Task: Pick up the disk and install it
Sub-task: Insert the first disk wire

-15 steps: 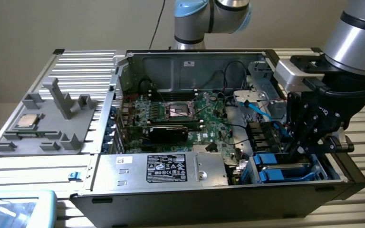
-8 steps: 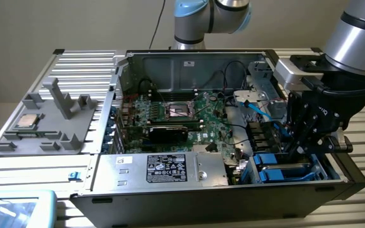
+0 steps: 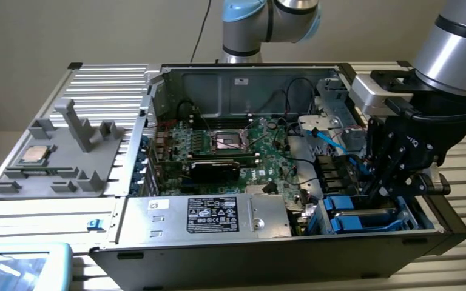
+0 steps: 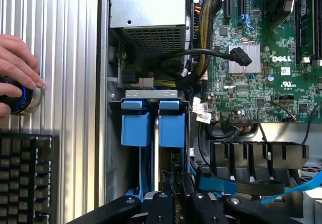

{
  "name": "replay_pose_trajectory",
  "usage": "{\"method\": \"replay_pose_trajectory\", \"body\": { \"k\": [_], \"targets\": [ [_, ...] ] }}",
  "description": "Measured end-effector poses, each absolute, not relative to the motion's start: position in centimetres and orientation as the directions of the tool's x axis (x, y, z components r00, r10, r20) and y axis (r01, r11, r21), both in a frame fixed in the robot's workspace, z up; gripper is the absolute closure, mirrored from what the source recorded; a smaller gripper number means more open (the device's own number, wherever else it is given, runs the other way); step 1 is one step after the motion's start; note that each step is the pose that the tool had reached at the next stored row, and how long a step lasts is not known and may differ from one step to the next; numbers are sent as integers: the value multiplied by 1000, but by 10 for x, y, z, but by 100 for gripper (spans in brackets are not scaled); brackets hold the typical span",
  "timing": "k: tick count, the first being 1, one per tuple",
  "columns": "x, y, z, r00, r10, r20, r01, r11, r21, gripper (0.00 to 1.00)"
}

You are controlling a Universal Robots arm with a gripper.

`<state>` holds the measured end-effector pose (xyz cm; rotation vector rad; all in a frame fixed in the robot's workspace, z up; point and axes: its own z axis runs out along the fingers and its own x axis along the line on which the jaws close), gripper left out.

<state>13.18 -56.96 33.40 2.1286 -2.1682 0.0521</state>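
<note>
- Exterior view: gripper point(image 3: 376, 193) is down inside the open computer case point(image 3: 216, 79), in the near corner on the exterior view's right, at the blue drive bay point(image 3: 363, 218).
- Wrist view: gripper point(image 4: 176, 183) sits right over the thin silver edge of the disk point(image 4: 156, 148), which stands on edge in the bay between two blue carrier tabs point(image 4: 135, 123). The disk looks already well down in its slot, near the case wall.
- Jaws are narrow, nearly together. Fingertips appear to be at the disk's edge, but whether they actually pinch it or just rest against it I cannot tell.
- Judgement: this is the seating stage of the install. To do it well, keep the disk square to the bay rails; any tilt would likely jam the carrier.
- Push along the slot axis only, no side load against the blue tabs.
- Watch the blue SATA cable point(image 4: 216, 181) and black cable bundle point(image 4: 221, 55) just beside the bay; they could snag.
- A person's hand point(image 4: 15, 70) rests on a round button on the desk, beside a keyboard point(image 4: 25, 176), well apart from the case interior.
</note>
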Motion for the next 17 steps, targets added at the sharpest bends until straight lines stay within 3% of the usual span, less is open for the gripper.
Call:
{"method": "replay_pose_trajectory", "body": {
  "k": [17],
  "targets": [
    [132,-570,336,-17,-995,97,-999,21,47,83]
  ]
}}
